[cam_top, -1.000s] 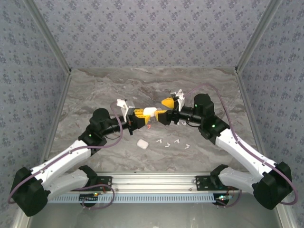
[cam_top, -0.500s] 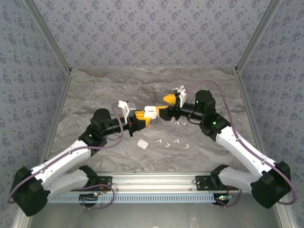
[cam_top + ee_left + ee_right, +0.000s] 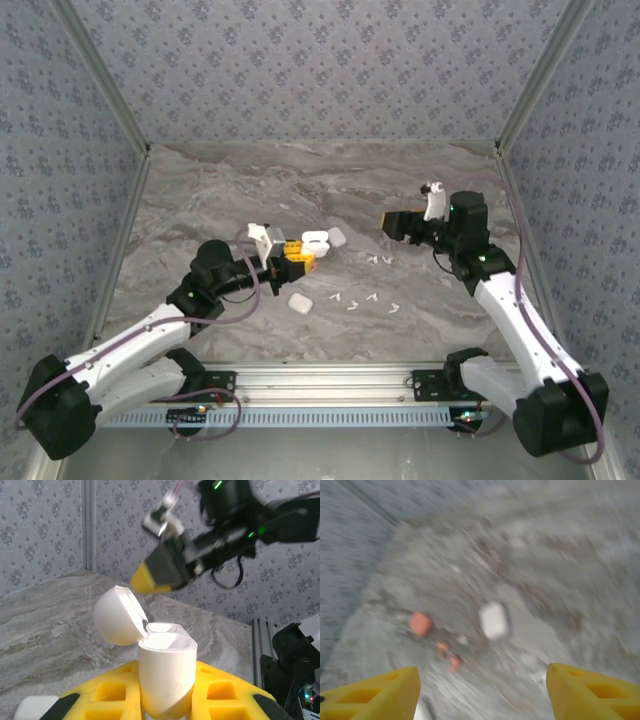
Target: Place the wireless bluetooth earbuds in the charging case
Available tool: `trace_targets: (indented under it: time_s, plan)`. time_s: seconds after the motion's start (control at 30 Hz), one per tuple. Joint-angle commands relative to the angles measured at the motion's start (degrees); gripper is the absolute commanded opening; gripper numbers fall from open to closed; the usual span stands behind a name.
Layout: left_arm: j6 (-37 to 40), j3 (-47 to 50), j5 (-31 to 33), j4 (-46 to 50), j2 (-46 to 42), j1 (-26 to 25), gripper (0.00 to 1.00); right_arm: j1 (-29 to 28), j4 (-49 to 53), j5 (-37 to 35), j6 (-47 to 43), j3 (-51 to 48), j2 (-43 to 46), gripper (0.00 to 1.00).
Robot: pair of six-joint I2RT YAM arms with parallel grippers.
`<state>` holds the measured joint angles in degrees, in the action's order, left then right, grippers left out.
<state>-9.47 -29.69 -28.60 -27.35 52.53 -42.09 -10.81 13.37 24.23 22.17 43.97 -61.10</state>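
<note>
Five or so white earbuds (image 3: 372,297) lie loose on the marbled tabletop (image 3: 200,190) closest to the arm bases, with a closed white case (image 3: 298,302) just left of them. Farther back, the left gripper (image 3: 303,254) has its jaws clamped on the charging case (image 3: 166,675), whose lid (image 3: 116,616) is swung open. Beyond, the right gripper (image 3: 392,222) hangs with jaws apart and nothing between them.

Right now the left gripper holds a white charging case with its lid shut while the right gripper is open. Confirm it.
Not quite: the lid is flipped open, not shut, as the left wrist view shows. The left gripper does hold the white charging case, and the right gripper is open.
</note>
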Motion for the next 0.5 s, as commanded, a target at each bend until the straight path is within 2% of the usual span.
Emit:
trace_targets:
  time_s: [0.0,0.13,0.27,0.47]
  plan:
    - [2.0,-0.6,0.2,-3.5,-0.7,-0.9,0.00,-0.1,1.9,-3.7,8.2,-3.2,-2.2,0.66]
    - [2.1,-0.9,-0.1,-3.3,-0.1,-1.1,0.00,-2.4,0.4,-7.4,9.0,-3.7,-7.2,0.62]
    - [2.2,-1.4,-0.2,-2.6,0.0,-1.1,0.00,-5.0,3.3,-11.1,7.2,-1.5,-12.7,0.59]
    - [2.2,-1.4,0.0,-1.8,-0.2,-1.2,0.00,-6.5,2.1,-13.7,9.4,-2.3,-16.4,0.55]
